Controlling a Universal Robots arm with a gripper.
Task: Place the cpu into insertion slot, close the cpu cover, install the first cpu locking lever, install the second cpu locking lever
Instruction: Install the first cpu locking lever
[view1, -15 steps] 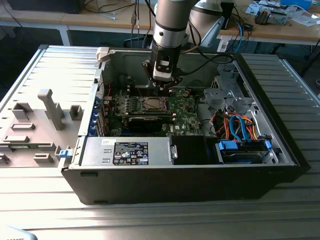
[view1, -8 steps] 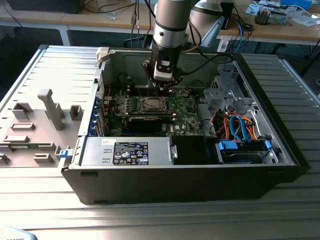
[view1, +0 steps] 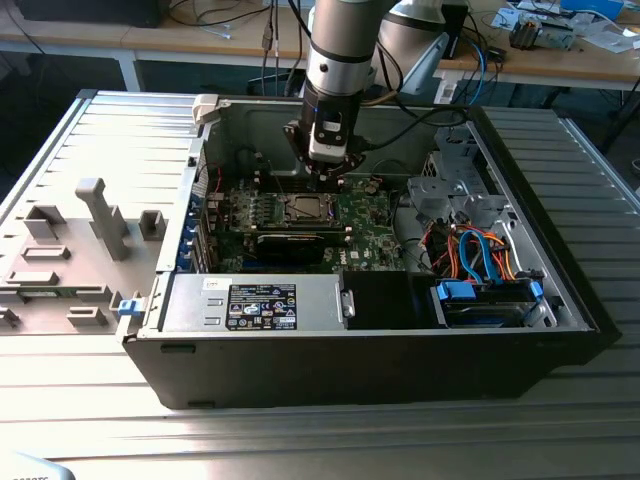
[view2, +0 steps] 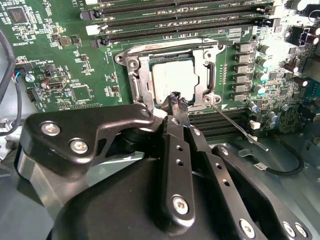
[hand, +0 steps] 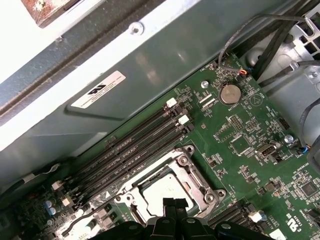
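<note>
The cpu (view2: 175, 78) sits under the closed cpu cover (view2: 142, 82); the hand (view2: 177, 101), fingertips together, seemingly works a locking lever (view2: 239, 126).

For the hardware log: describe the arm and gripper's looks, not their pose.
The arm is a silver-grey cylinder with a dark band, carrying a pale box-shaped module near its wrist. The gripper is matte black: flat linkage plates joined by silver screw heads, narrowing to slim black fingers. Black cables trail behind the arm.
</note>
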